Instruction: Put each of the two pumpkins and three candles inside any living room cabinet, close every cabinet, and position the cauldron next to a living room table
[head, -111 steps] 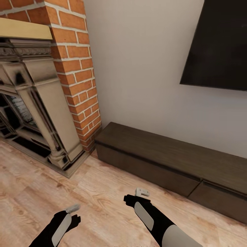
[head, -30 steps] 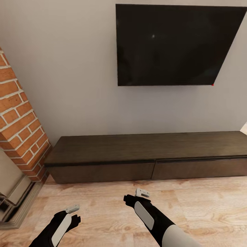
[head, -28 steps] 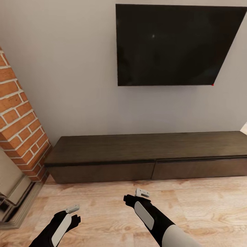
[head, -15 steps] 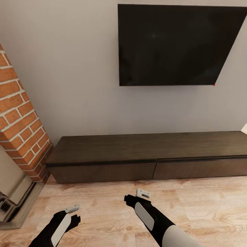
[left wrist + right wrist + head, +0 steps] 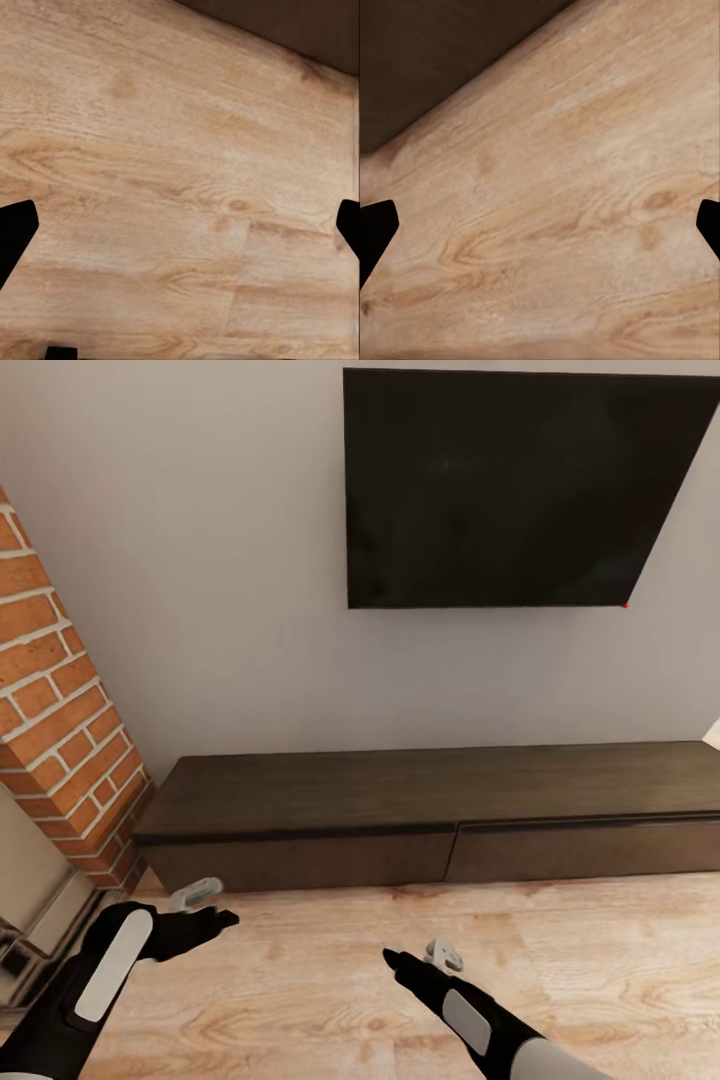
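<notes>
The long low dark-brown cabinet (image 5: 430,815) stands against the wall, both drawer fronts shut. My left gripper (image 5: 205,910) hovers over the floor just in front of the cabinet's left drawer, fingers (image 5: 15,232) spread wide, open and empty. My right gripper (image 5: 418,957) hangs lower over the floor, before the cabinet's middle, also open and empty, its fingers (image 5: 375,225) far apart. The cabinet's dark front (image 5: 300,22) edges the left wrist view and also the right wrist view (image 5: 435,52). Pumpkins, candles, cauldron and coffee table are out of view.
A black television (image 5: 510,490) hangs on the grey wall above the cabinet. A red brick chimney (image 5: 60,720) and the fireplace's pale base (image 5: 30,920) stand at the left. Light wooden floor (image 5: 600,960) spreads in front of the cabinet.
The view swung right from the fireplace to face the cabinet. In the last half second my left arm rose and reached forward toward the cabinet, and my right gripper dropped lower and slightly right.
</notes>
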Available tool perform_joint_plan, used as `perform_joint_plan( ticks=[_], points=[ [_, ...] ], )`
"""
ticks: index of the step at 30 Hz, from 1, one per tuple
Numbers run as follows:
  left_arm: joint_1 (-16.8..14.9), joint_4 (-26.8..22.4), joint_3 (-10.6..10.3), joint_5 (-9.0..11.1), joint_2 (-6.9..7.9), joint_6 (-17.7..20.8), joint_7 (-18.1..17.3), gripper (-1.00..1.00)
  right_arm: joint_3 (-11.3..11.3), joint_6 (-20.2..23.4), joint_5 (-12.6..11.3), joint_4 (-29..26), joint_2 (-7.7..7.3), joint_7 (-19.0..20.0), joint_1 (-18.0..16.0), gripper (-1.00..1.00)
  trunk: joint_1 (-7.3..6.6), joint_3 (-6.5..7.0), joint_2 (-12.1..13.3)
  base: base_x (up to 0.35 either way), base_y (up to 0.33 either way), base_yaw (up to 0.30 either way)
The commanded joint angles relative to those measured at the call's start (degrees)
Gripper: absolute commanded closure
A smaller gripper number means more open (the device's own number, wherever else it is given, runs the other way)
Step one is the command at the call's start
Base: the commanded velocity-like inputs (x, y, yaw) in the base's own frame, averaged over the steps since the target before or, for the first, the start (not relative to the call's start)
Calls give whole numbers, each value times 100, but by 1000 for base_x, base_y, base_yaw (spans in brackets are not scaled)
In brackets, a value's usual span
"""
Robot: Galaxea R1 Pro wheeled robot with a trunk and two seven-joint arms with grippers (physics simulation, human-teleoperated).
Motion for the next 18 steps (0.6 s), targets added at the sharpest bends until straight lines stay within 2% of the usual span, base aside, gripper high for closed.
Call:
perform_joint_plan(
  ticks=[1,5,7,10,11,13,15,18],
  points=[
    [-3,-27,8,124,6,28,50,-100,13,-4,-80,66,-6,153,-5,-100,22,-23,-44,0,0,0],
    [-5,-59,25,257,24,44,41,-100,4,-34,-150,164,-54,510,-5,-100,110,-95,-204,0,0,0],
    [-5,-40,33,416,28,43,37,-100,-16,-51,-228,176,-172,708,-5,-100,154,-131,-285,0,0,0],
    [-5,-25,34,689,38,43,35,-100,-115,-46,-606,233,-340,1398,-5,-100,220,-185,-405,0,0,0],
    [-5,-14,40,751,56,42,35,-100,-142,-21,-838,335,-379,1798,-5,-100,242,-203,-445,0,0,0],
    [-5,-7,44,794,109,42,35,-100,-164,11,-1134,433,-395,2179,-5,-100,285,-239,-525,0,0,0],
    [-5,1,46,813,141,42,35,-100,-175,26,-1304,472,-404,2324,-5,-100,329,-274,-605,0,0,0],
    [-5,5,47,829,158,44,35,-100,-181,-33,-1387,471,-397,2388,-5,-100,395,-328,-726,0,0,0]
  ],
)
